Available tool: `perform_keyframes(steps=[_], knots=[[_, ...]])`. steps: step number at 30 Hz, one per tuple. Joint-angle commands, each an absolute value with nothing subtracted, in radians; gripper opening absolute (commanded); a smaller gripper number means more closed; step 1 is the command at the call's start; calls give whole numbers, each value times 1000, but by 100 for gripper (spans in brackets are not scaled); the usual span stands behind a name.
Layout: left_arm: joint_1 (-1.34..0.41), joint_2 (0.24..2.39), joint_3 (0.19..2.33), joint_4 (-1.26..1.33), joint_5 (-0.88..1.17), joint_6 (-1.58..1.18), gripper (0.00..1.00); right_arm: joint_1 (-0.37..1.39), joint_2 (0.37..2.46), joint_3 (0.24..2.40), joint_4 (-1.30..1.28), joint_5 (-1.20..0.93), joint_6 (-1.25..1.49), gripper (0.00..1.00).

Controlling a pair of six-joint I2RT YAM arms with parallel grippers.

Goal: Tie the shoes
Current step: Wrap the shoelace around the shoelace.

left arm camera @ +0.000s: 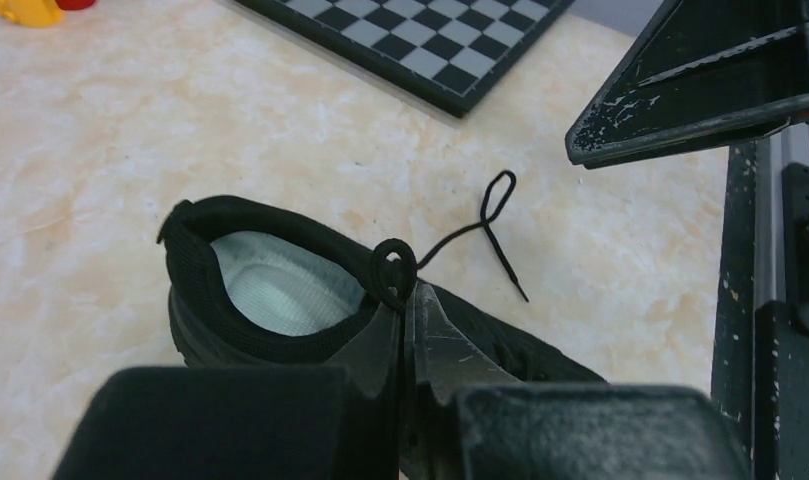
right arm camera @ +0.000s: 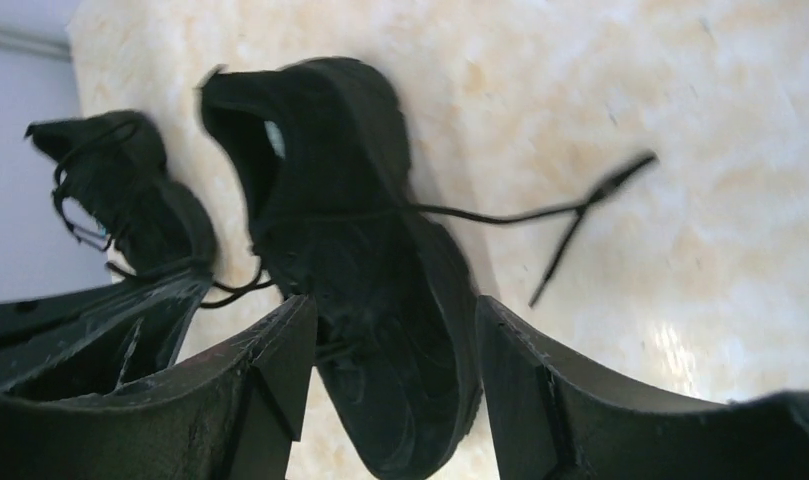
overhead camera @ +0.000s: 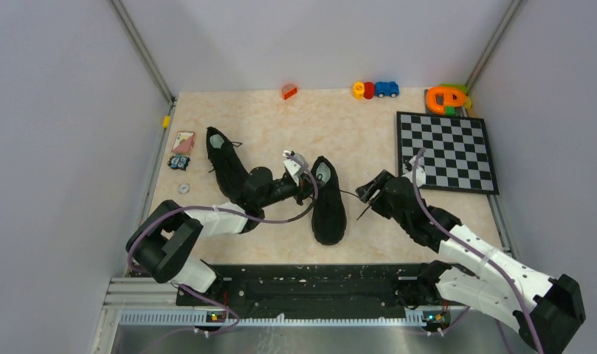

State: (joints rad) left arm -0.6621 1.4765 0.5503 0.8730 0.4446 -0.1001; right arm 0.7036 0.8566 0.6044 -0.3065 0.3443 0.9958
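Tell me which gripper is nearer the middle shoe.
Left. The left gripper is at the middle shoe, fingers shut on its lace loop; the right gripper hangs open to its right, apart.

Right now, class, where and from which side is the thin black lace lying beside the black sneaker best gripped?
Probably at the small loop of thin black lace, from above with the open right gripper: it lies flat on the table, clear of the black sneaker.

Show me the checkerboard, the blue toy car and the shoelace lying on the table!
checkerboard [overhead camera: 446, 151], top view, middle of its squares.
blue toy car [overhead camera: 387, 89], top view, its body.
shoelace [left arm camera: 506, 262], left wrist view, its straight tail on the table.
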Motion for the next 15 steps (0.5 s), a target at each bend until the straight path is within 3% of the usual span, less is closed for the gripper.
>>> perform_keyframes(steps=[1,15], knots=[[-660,1495,583,862,537,-45,0,695,834,523,-373,383,1377,61],[-634,1458,520,905,529,-9,0,695,1004,282,139,459,1807,61]])
